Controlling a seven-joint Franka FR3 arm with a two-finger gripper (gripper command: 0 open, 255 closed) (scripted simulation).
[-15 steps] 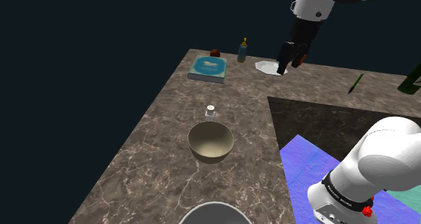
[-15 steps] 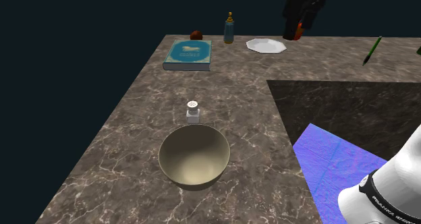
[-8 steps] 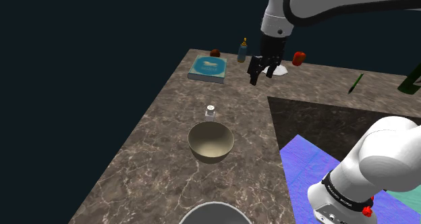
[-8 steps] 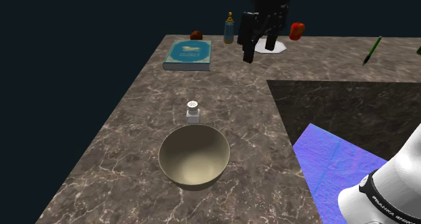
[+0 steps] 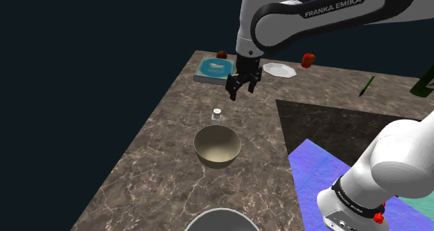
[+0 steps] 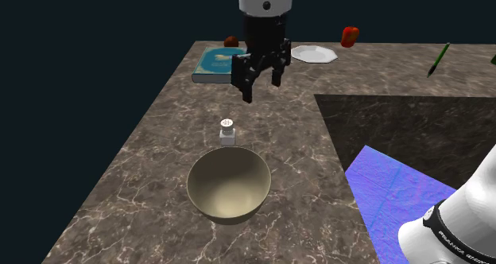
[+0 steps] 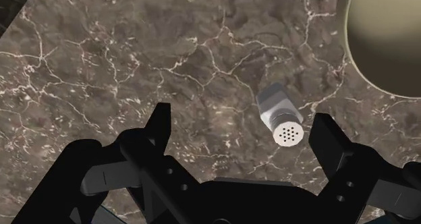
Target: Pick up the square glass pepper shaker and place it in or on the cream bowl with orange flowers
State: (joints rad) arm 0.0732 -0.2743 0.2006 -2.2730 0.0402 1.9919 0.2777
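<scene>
A small square clear pepper shaker [image 5: 217, 114] [image 6: 227, 132] with a pale perforated cap stands upright on the brown marble counter [image 5: 174, 146]. Just in front of it, toward the camera, sits a plain cream bowl [image 5: 218, 146] [image 6: 229, 185], and nothing lies inside it. My black gripper [image 5: 241, 92] [image 6: 261, 86] hangs open above the counter, a little beyond the shaker. In the wrist view the shaker [image 7: 280, 115] lies between my spread fingers, closer to one fingertip [image 7: 324, 125], and they do not touch it. The bowl's rim [image 7: 351, 47] curves past that side.
At the counter's back edge are a blue book [image 5: 214, 70] [image 6: 222, 64], a white plate [image 5: 279, 70] [image 6: 313, 54], a small red object [image 5: 308, 59] and a green pen [image 5: 366, 85]. A dark recess [image 5: 334, 125] opens to the right. A grey bowl [image 5: 221, 220] sits at the shoulder view's bottom edge.
My gripper has swung from above the white plate to the left and nearer, stopping just beyond the shaker. It stays open. Shaker and bowl have not moved.
</scene>
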